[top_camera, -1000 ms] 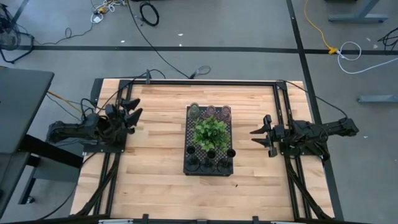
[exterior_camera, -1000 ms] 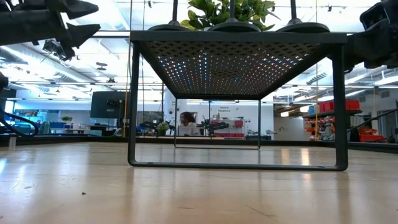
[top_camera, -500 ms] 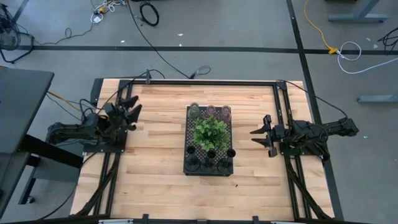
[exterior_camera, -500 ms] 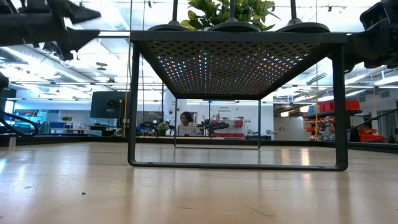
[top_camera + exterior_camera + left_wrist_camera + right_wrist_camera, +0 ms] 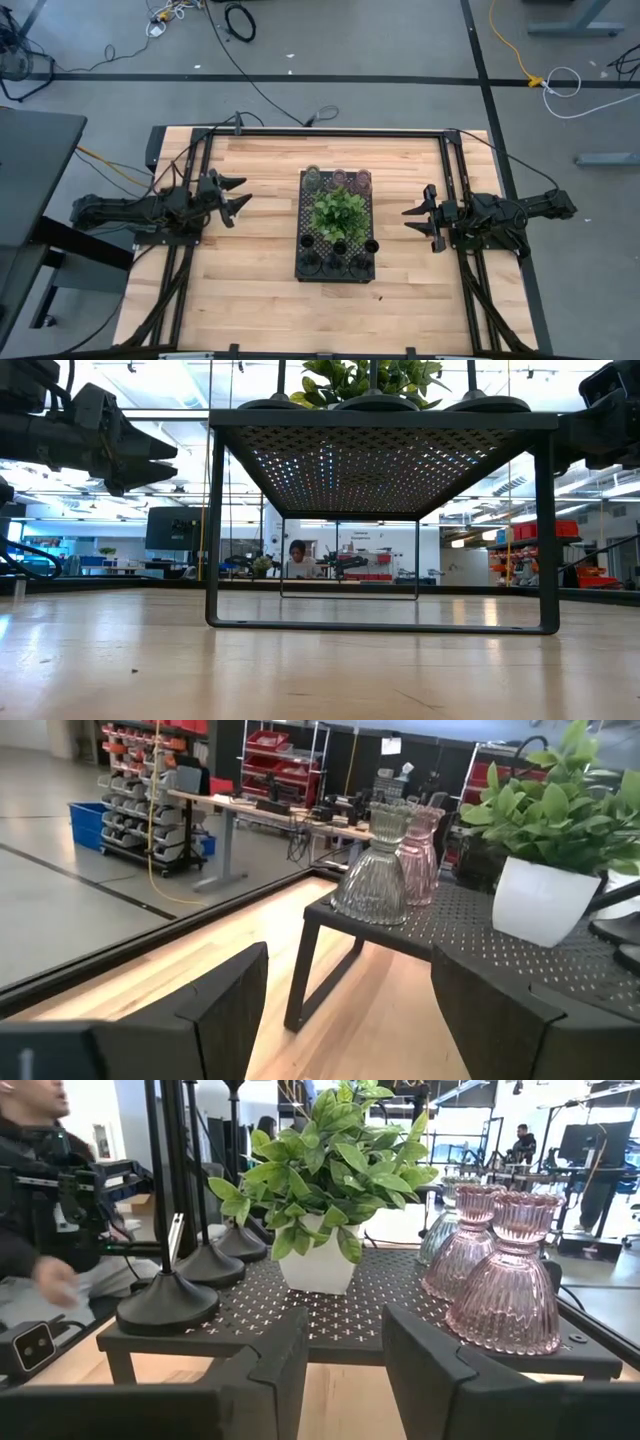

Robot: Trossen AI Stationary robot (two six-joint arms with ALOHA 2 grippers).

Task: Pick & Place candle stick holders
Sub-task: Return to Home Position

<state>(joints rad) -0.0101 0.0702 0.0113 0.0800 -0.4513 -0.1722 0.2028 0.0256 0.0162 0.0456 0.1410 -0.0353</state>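
The left tool [image 5: 240,196], fingers apart and empty, had swung round from a moment earlier to point at the tray [image 5: 303,215] from near the counter's [image 5: 260,300] left edge. The right tool [image 5: 410,218], also spread and empty, had not moved from the right edge. The candle stick holders [image 5: 338,179] stood on the tray mid-counter, glass ones at its far end, black ones at its near end, and a plant [image 5: 338,210] between.
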